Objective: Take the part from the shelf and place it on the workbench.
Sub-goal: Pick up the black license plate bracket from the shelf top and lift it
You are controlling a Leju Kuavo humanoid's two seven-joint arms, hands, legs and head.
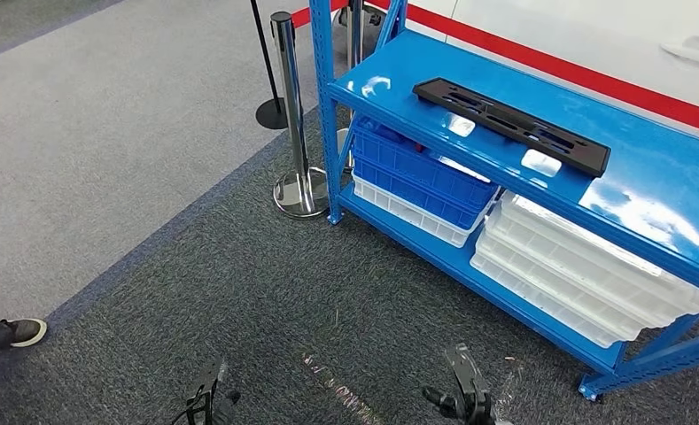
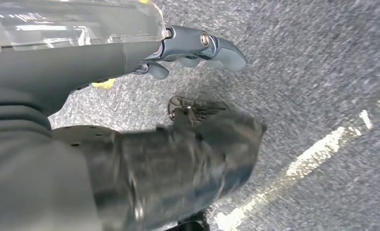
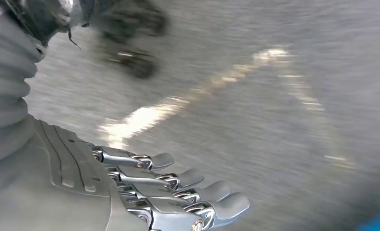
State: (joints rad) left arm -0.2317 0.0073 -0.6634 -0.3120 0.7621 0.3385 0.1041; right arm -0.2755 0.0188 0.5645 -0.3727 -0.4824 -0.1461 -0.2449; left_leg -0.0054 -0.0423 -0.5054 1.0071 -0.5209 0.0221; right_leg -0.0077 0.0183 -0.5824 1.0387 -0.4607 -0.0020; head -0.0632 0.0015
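The part (image 1: 511,123), a long flat black plate with slots, lies on the top board of the blue shelf (image 1: 656,190), nearer its left end. My left hand (image 2: 197,45) hangs over the grey carpet with its fingers stretched out and nothing in them. My right hand (image 3: 178,187) also hangs low above the carpet, fingers straight and apart, holding nothing. Both hands are well short of the shelf and far below the part.
A blue crate (image 1: 421,173) on a white tray and a stack of white trays (image 1: 576,274) fill the lower board. A chrome barrier post (image 1: 297,133) stands at the shelf's left corner. A person's shoe (image 1: 13,332) is at the left. Behind the shelf runs a red stripe (image 1: 585,75).
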